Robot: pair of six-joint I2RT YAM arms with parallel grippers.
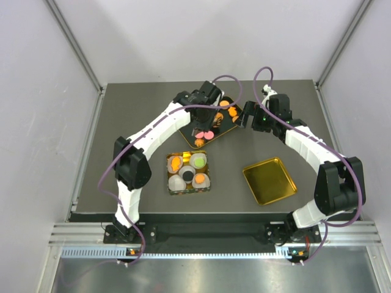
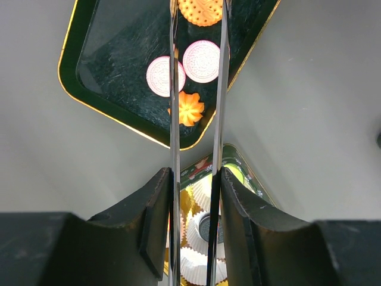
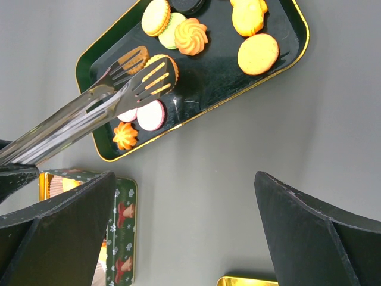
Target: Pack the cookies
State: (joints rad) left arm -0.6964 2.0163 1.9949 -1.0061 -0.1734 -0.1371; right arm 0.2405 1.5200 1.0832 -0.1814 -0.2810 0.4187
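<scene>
The left pincer (image 2: 195, 192) is clamped on a pair of metal tongs (image 2: 174, 119), its dark fingers pressed against the two thin blades, which run away from it toward 12 o'clock in the left wrist view. At their far end the blades stand on either side of a round orange cookie (image 2: 202, 11); whether they squeeze it I cannot tell. From the right wrist view the slotted heads of the tongs lie over that same cookie. It is over a black tray (image 3: 202, 89) with a gold rim, which sits at about 12 o'clock from the middle of the dark bench (image 1: 122, 122). More cookies (image 3: 258, 53) lie on this tray: two pink cookies (image 2: 201, 61) side by side and an orange rosette (image 2: 189, 109) near one corner, under the tong blades, and plain orange rounds, an orange swirl and a green-filled sandwich toward the other end. At 6 o'clock from the black tray, near it but apart, a square tin (image 1: 168, 176) holds white paper cups (image 1: 177, 182), some with an orange, green or dark cookie inside. The right pincer (image 3: 184, 179) hangs at 3 o'clock of the black tray, over the bench, its fingers spread wide apart with nothing between them. A gold tray (image 1: 269, 181) lies at 3 o'clock of the tin, well apart from it
</scene>
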